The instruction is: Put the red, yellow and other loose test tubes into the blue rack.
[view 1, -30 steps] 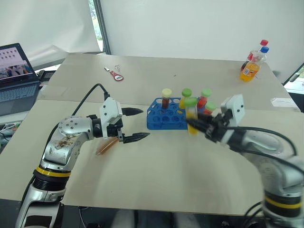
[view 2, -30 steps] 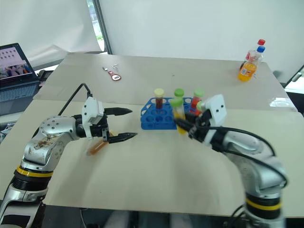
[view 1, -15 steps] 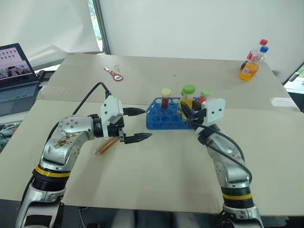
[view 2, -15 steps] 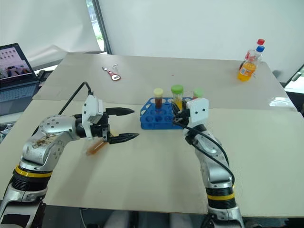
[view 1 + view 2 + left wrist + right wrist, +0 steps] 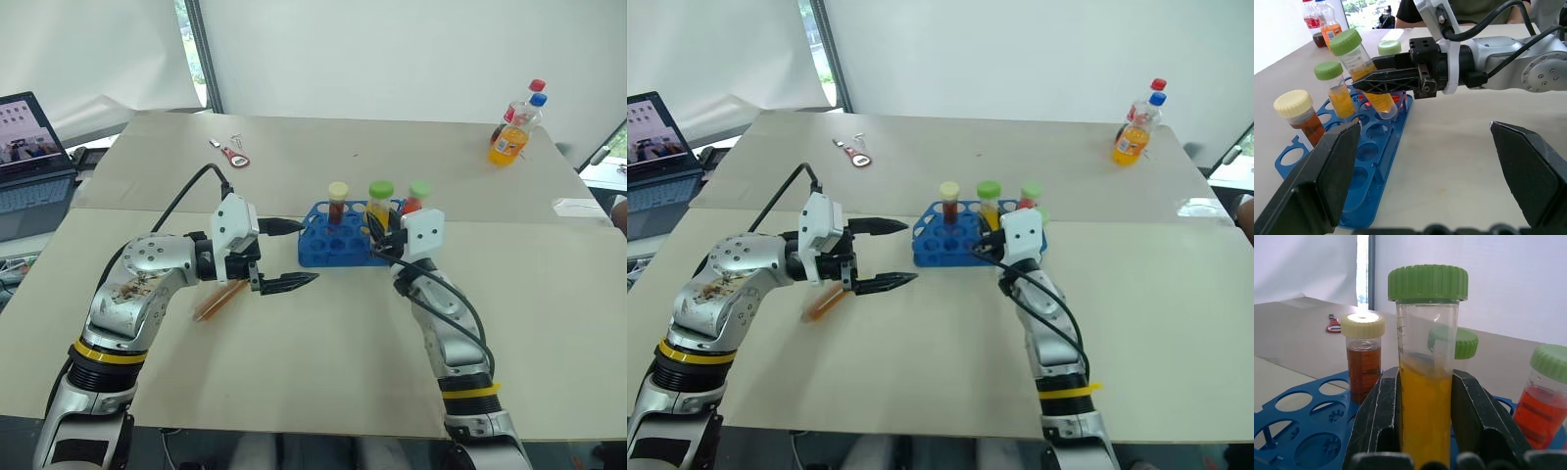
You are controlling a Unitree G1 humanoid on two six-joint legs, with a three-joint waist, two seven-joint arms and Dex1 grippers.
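The blue rack (image 5: 333,251) stands mid-table with a cream-capped brownish-red tube (image 5: 338,199), a green-capped yellow tube (image 5: 1337,93) and a green-capped red tube (image 5: 418,197) upright in it. My right gripper (image 5: 1425,376) is shut on another green-capped yellow tube (image 5: 1367,73). That tube leans over the rack's holes, and its lower end is close to the rack's top. An orange-brown loose tube (image 5: 219,300) lies on the table to the left of the rack. Just above it my left gripper (image 5: 306,253) is open and holds nothing.
A laptop (image 5: 29,147) sits at the table's far left edge. Two drink bottles (image 5: 515,129) stand at the back right, and a red-handled tool (image 5: 235,155) lies at the back left. A sheet of paper (image 5: 580,207) lies at the right edge.
My right arm has swung in from the right and brought the yellow tube forward and down over the rack. The left gripper has stayed where it was, open.
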